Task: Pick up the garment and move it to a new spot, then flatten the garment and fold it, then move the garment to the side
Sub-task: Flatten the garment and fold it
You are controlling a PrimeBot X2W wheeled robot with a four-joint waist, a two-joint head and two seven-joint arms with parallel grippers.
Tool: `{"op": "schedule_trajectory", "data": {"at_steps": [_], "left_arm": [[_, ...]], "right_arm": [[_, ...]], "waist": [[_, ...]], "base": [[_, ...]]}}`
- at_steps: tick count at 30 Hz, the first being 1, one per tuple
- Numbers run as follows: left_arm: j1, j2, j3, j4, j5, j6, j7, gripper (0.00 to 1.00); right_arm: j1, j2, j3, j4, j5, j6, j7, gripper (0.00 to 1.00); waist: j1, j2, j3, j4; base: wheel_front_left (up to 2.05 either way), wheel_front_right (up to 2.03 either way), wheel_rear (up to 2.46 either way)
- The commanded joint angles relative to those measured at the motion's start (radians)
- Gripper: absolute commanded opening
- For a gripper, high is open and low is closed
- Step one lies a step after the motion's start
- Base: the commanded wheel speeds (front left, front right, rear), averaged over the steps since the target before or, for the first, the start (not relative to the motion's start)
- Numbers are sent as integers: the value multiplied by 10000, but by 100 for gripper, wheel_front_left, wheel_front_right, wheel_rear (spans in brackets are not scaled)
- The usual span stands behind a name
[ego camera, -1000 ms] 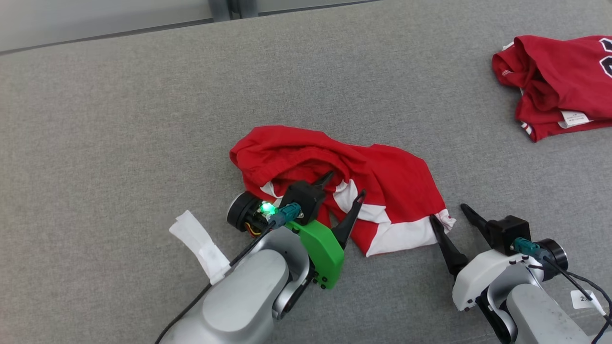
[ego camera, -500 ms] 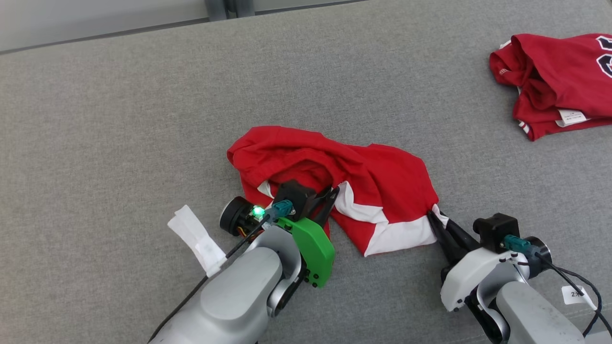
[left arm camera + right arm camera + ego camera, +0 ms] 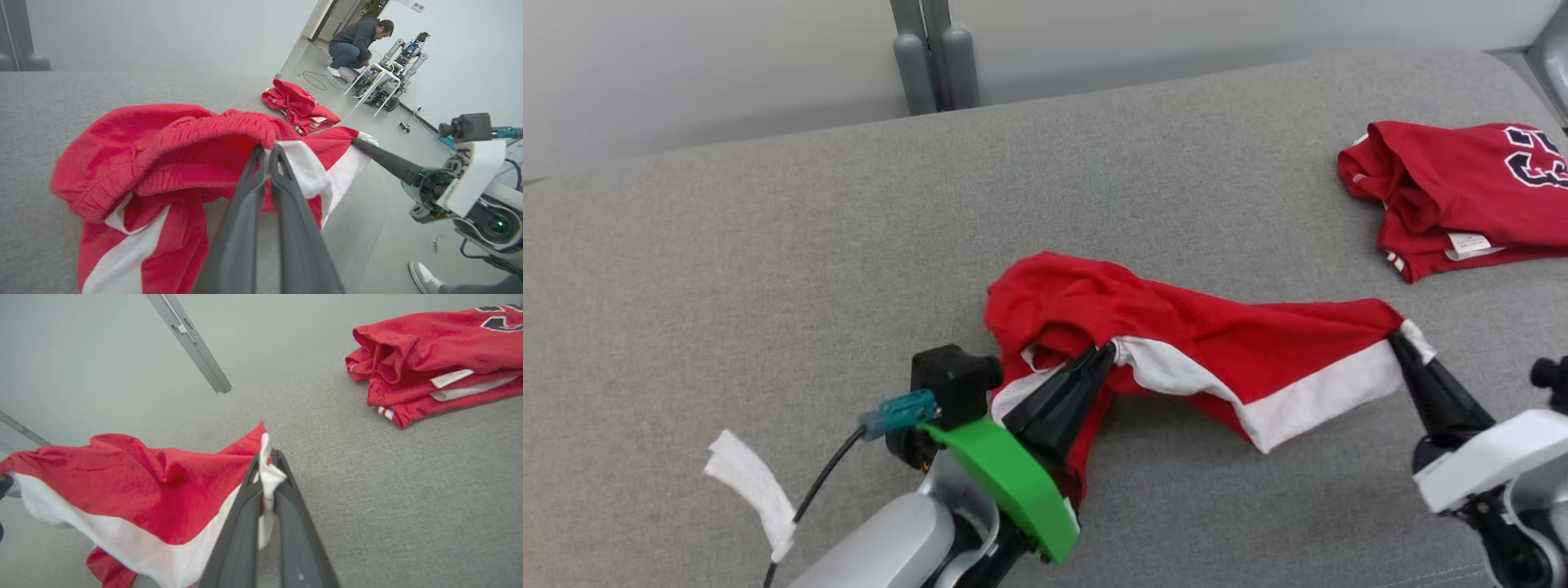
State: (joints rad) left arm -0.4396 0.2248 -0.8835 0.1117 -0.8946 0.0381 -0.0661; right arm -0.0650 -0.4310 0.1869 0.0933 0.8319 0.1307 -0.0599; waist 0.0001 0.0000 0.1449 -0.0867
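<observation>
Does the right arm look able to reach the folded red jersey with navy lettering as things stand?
Probably not yet: the right gripper is shut on a corner of the red-and-white garment. Otherwise the grey fabric surface between it and the folded red jersey looks free.

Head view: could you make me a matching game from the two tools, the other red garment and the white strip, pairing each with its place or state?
1 left tool
2 right tool
3 second red garment
4 white strip

A lies at the far right of the grey surface
B shut on the red-and-white garment at its white-edged corner
C hangs off a black cable, lower left
D shut on the red-and-white garment's bunched end

Pairs: 1-D, 2-B, 3-A, 4-C
</observation>
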Motion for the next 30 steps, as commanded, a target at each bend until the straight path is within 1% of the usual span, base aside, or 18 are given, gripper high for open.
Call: {"op": "schedule_trajectory", "data": {"at_steps": [1, 3, 4, 6, 8, 10, 13, 15, 17, 19, 20, 21, 22, 23, 25, 26, 28, 30], "left_arm": [[420, 454, 17, -1066, -238, 172, 299, 0], [916, 1133, 196, -2836, -590, 529, 790, 0], [1106, 1561, 312, -3814, -742, 749, 1062, 0], [1337, 2131, 604, -5362, -986, 1139, 1491, 0], [1259, 2651, 945, -6559, -1265, 1479, 1932, 0], [885, 2990, 1406, -7316, -1525, 1702, 2325, 0], [-10, 3232, 2200, -7582, -2058, 1842, 2899, 0], [-990, 3260, 2693, -7088, -2335, 1837, 3346, 0], [-2235, 3173, 3089, -6233, -2509, 1771, 3816, 0], [-3600, 2923, 3325, -5068, -2460, 1668, 4137, 0], [-4395, 2787, 3307, -4297, -2349, 1575, 4368, 0], [-5020, 2647, 3323, -3660, -2168, 1459, 4349, 0], [-5767, 2351, 3378, -2799, -2018, 1394, 4290, 0], [-6307, 2158, 3324, -2071, -1810, 1235, 4210, 0], [-7474, 1683, 3417, -514, -1407, 1008, 3667, 0], [-7967, 1435, 3395, 272, -1146, 804, 3298, 0], [-8691, 976, 3509, 1549, -855, 444, 2418, 0], [-9200, 647, 3574, 2500, -630, 51, 1661, 0]], "right_arm": [[404, -159, -453, -668, 592, 1, 353, 0], [930, -312, -1273, -1738, 1468, 1, 993, 0], [1214, -419, -1834, -2315, 1895, 1, 1342, 0], [1639, -514, -2832, -3186, 2505, 3, 1962, 0], [1868, -512, -3751, -4018, 3051, 3, 2611, 0], [1684, -501, -4495, -4666, 3508, 3, 3241, 0], [635, -376, -5132, -5084, 4065, 3, 4095, 0], [-539, -271, -5313, -4766, 4118, 1, 4649, 0], [-2133, -78, -5333, -4013, 3666, 1, 5150, 0], [-4026, 232, -5278, -2963, 2783, 0, 5552, 0], [-5175, 531, -5219, -2315, 2193, -5, 5763, 0], [-6047, 840, -5168, -1769, 1714, -7, 5863, 0], [-7150, 1193, -5206, -1096, 952, -7, 5878, 0], [-8004, 1473, -5239, -575, 346, -7, 5784, 0], [-9738, 2171, -5370, 513, -718, -7, 5372, 0], [-10462, 2492, -5465, 1105, -1240, -7, 5045, 0], [-11482, 2887, -5523, 1930, -1955, -7, 4333, 0], [-12122, 3158, -5569, 2553, -2265, -7, 3774, 0]], "waist": [[-1, 0, -632, 167], [-1, 0, -735, 227], [-1, 0, -749, 274], [-1, 0, -698, 385], [-1, 0, -565, 495], [-1, 0, -318, 551], [-1, 0, 302, 579], [-1, 0, 769, 597], [-1, 0, 1305, 600], [-1, 0, 1845, 639], [-1, 0, 2126, 661], [-1, 0, 2315, 676], [-1, 0, 2566, 690], [-1, 0, 2712, 694], [-1, 0, 3011, 670], [-1, 0, 3097, 642], [-1, 0, 3162, 612], [-1, 0, 3238, 580]], "base": [[0, 0, 0], [0, 0, 0], [0, 0, 0], [0, 0, 0], [0, 0, 0], [0, 0, 0], [0, 0, 0], [0, 0, 0], [0, 0, 0], [0, 0, 0], [0, 0, 0], [0, 0, 0], [0, 0, 0], [0, 0, 0], [0, 0, 0], [0, 0, 0], [0, 0, 0], [0, 0, 0]]}}
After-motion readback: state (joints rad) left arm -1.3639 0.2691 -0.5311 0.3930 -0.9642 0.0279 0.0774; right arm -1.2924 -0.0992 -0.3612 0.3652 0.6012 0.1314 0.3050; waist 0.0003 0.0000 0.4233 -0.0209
